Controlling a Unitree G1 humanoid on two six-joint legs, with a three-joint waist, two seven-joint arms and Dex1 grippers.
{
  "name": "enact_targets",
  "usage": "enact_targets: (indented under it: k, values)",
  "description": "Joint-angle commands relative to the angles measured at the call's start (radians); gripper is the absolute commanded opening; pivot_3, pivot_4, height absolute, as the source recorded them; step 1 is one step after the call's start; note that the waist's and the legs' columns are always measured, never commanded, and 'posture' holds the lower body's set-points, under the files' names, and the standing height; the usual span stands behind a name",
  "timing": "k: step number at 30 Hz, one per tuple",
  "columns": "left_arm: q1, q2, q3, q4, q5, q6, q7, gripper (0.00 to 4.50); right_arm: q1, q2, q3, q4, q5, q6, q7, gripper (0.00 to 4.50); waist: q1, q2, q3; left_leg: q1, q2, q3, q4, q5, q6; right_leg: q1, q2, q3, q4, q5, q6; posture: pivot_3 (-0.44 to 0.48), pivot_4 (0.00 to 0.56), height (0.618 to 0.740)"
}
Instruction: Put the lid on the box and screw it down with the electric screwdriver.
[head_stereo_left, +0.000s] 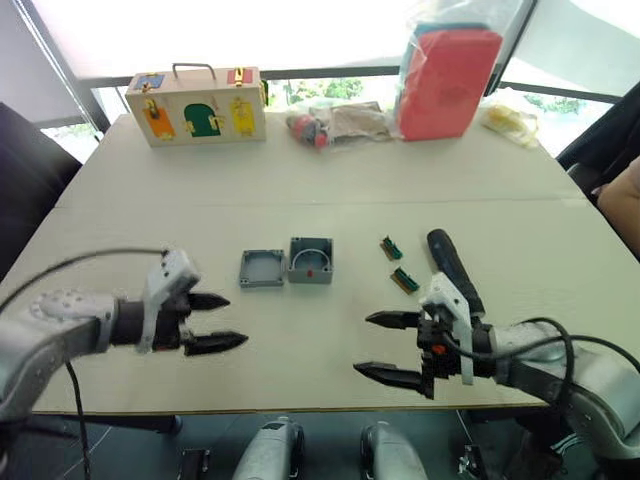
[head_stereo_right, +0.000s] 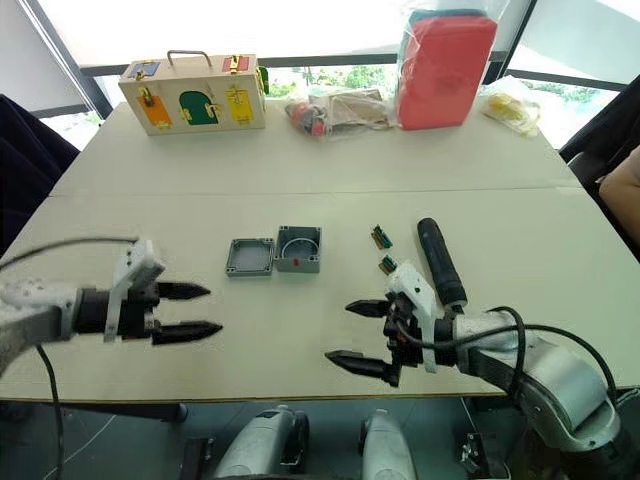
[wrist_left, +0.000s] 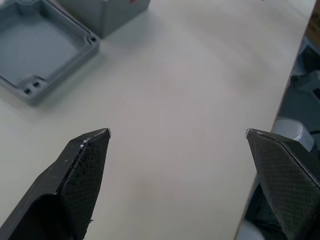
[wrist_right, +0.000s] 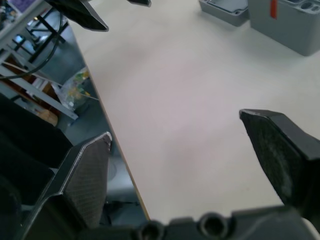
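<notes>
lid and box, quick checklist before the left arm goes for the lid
1. Left end effector open and empty: ok.
2. Lid free on the table, hollow side up: ok.
3. Box upright, open top, right beside the lid: ok.
4. Right end effector open, apart from the box: ok.
5. Electric screwdriver lying on the table by the right arm: ok.
6. Screws in the lid's corner holes: none to be seen.

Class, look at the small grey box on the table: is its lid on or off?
Off. The lid lies hollow side up on the table, beside the box, whose open top shows its inside.
</notes>
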Motion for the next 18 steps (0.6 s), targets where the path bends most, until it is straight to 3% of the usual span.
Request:
enact_targets:
  k: [1, 5, 8, 12, 18]
  values:
    - [-0.281, -0.02, -0.198, 0.099, 0.129, -0.037, -0.107, 4.47, -0.088, 0.048, -0.041, -0.039, 0.075, 0.044, -0.103, 4.5, -0.002, 0.0, 0.0, 0.0, 0.0, 0.0, 0.0, 0.0, 0.0, 0.0, 0.0, 0.001, 0.0, 0.001, 0.002, 0.0, 0.15, 0.74]
    - [-0.503, -0.072, -0.444, 0.225, 0.331, -0.153, -0.259, 4.47, -0.138, 0.046, 0.05, -0.088, -0.063, 0.019, -0.178, 4.5, -0.008, 0.0, 0.0, 0.0, -0.001, 0.002, 0.0, 0.001, -0.001, 0.0, 0.001, 0.001, 0.0, 0.001, 0.004, 0.0, 0.15, 0.74]
    - [-0.61, -0.154, -0.559, 0.338, 0.44, -0.235, -0.328, 4.47, -0.135, 0.067, 0.105, -0.099, -0.128, 0.015, -0.231, 4.5, -0.009, -0.002, 0.001, -0.001, -0.001, 0.004, 0.0, 0.0, 0.002, -0.001, 0.001, 0.002, 0.001, 0.001, 0.005, 0.0, 0.15, 0.74]
    - [-0.694, -0.27, -0.641, 0.515, 0.558, -0.357, -0.375, 4.47, -0.12, 0.09, 0.166, -0.114, -0.197, 0.007, -0.275, 4.5, -0.006, -0.002, 0.001, -0.001, -0.001, 0.004, 0.001, 0.0, 0.002, -0.001, 0.001, 0.003, 0.002, 0.0, 0.005, 0.0, 0.15, 0.74]
    - [-0.753, -0.399, -0.671, 0.731, 0.67, -0.51, -0.433, 4.47, -0.09, 0.143, 0.204, -0.135, -0.258, -0.004, -0.328, 4.5, -0.008, -0.003, 0.001, -0.001, -0.001, 0.004, 0.002, -0.001, 0.003, -0.001, 0.001, 0.002, 0.003, 0.0, 0.006, 0.0, 0.15, 0.74]
